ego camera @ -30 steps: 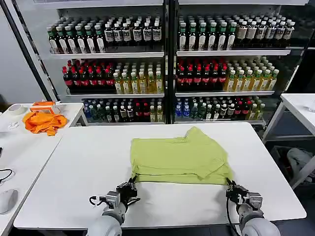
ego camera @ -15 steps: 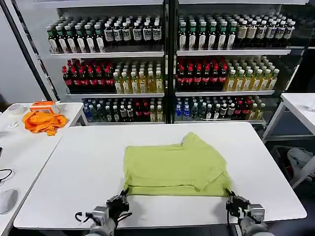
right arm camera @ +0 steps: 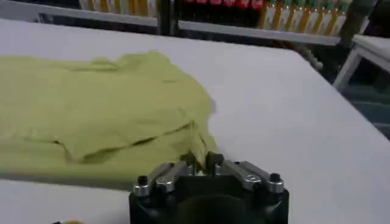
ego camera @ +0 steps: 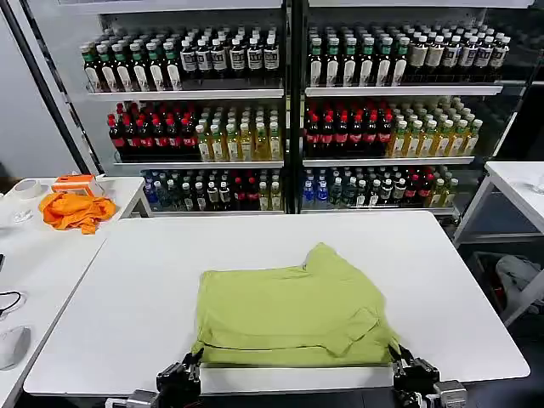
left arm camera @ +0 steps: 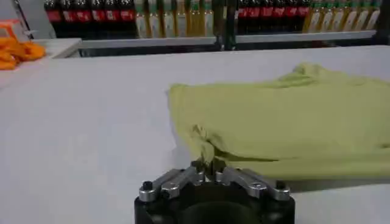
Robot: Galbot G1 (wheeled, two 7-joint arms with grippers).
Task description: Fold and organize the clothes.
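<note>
At the worktop's (ego camera: 127,280) near edge, my left claw (left arm camera: 208,169) and right claw (right arm camera: 200,165) each pinch a corner of the T-shirt (ego camera: 293,310); I judge it light, limp, best gripped by corners.

The shirt (ego camera: 293,310) is a plain lime yellow-green tee, folded into a rough rectangle lying flat on the white table (ego camera: 127,289), close to the near edge. One bump of fabric sticks up along its far edge, right of center, and a folded flap sits diagonally on the right part. No print showing on the upward side. Its two near corners are bunched up and pinched, the near edge a bit puckered there.
</note>
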